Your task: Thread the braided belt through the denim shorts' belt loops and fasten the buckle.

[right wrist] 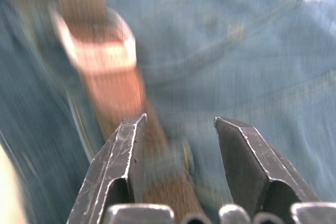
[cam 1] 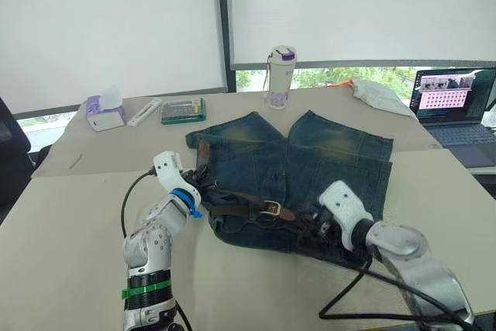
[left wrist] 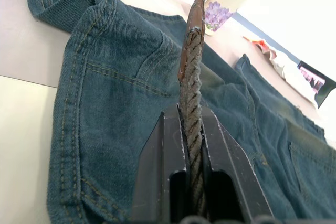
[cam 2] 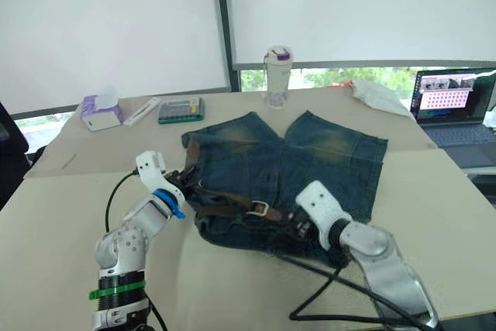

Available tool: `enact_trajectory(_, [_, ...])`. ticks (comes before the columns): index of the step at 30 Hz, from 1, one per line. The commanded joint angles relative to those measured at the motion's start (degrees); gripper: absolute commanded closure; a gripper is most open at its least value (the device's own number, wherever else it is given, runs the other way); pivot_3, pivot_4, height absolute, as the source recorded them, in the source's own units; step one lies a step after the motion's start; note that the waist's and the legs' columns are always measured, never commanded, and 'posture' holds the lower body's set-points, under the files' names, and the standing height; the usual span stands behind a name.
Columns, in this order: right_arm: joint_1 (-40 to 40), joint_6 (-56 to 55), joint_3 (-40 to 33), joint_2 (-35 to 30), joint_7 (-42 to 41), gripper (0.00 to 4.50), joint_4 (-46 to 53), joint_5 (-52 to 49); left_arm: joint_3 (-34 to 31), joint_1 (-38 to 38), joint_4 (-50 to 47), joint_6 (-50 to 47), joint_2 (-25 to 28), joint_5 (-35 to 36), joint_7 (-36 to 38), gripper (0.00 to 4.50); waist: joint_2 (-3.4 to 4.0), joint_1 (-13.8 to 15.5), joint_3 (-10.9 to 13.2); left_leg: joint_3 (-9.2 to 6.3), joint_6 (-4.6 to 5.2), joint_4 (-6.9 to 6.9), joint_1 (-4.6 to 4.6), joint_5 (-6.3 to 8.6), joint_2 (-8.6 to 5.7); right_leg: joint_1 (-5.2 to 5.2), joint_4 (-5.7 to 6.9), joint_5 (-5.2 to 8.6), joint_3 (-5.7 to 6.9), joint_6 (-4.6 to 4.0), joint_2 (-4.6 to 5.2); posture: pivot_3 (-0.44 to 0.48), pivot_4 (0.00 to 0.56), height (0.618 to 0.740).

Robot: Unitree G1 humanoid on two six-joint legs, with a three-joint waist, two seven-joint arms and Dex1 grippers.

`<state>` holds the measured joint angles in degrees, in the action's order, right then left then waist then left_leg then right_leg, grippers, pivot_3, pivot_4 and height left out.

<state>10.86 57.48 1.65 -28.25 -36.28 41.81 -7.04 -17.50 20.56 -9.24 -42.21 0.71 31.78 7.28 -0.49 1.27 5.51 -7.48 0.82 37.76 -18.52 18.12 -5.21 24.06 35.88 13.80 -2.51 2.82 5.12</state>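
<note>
Left fingers (left wrist: 173, 182) pinching braided belt (left wrist: 191, 87) (end blurred)

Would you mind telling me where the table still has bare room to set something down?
The widest bare patch is the near-left table, between its left edge and the left gripper. Another lies right of the denim shorts, toward the laptop. The far edge is crowded: tissue box, green case, bottle, white cloth. The right gripper hangs open over the braided belt.

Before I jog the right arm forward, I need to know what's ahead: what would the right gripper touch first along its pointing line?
Most likely the braided belt lying on the denim shorts, just ahead of the open right gripper; depth is unclear.
</note>
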Motion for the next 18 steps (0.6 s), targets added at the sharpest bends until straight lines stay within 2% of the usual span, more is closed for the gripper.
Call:
enact_trajectory(1, [2.7,0.79,1.73,-0.93,-0.63,3.72,0.65,-2.69,0.49,0.21,-2.1,0.79,0.59,1.34,0.24,4.5,-0.03,0.08,0.0,-0.03,0.0,0.0,0.01,0.0,0.0,-0.03,-0.03,0.0,0.05,0.0,0.0,0.0,0.15,0.74])
enact_trajectory(2, [3.38,0.66,2.51,-0.97,-0.18,3.92,0.0,-2.77,0.52,0.22,-2.0,0.86,0.57,1.38,0.14,4.5,-0.03,0.01,0.0,-0.03,0.0,0.0,0.02,0.0,0.0,-0.02,-0.04,0.0,0.05,0.0,-0.01,0.0,0.15,0.74])
enact_trajectory(3, [4.4,0.05,4.15,-0.89,0.17,4.3,-1.29,-2.53,0.55,0.26,-1.93,0.95,0.56,1.41,0.09,4.5,-0.03,-0.01,0.0,-0.02,0.0,0.0,0.01,0.0,-0.01,-0.01,-0.03,0.0,0.04,-0.01,0.01,0.0,0.15,0.74])
enact_trajectory(4, [5.02,-0.37,5.22,-0.92,0.4,4.41,-2.11,-2.5,0.59,0.27,-1.91,1.0,0.57,1.43,0.08,4.5,-0.03,-0.08,0.0,-0.02,0.0,-0.01,0.01,0.0,-0.01,-0.01,-0.04,0.0,0.04,-0.01,0.02,0.0,0.15,0.74])
enact_trajectory(7, [7.02,-2.06,9.13,-1.52,0.26,4.41,-5.21,-2.04,0.64,0.36,-1.87,1.11,0.64,1.56,0.09,4.5,-0.02,-0.18,0.0,-0.02,-0.01,-0.02,0.01,0.0,0.0,0.01,-0.02,0.0,0.04,-0.02,0.02,0.0,0.15,0.74])
enact_trajectory(18, [8.58,-3.63,15.2,-3.26,0.27,4.41,-9.18,-1.8,0.8,0.79,-1.26,1.8,0.79,1.7,0.11,4.5,-0.02,-0.29,0.0,-0.02,0.0,-0.02,0.01,0.0,0.0,0.01,-0.04,-0.01,0.04,-0.02,0.04,0.0,0.15,0.74])
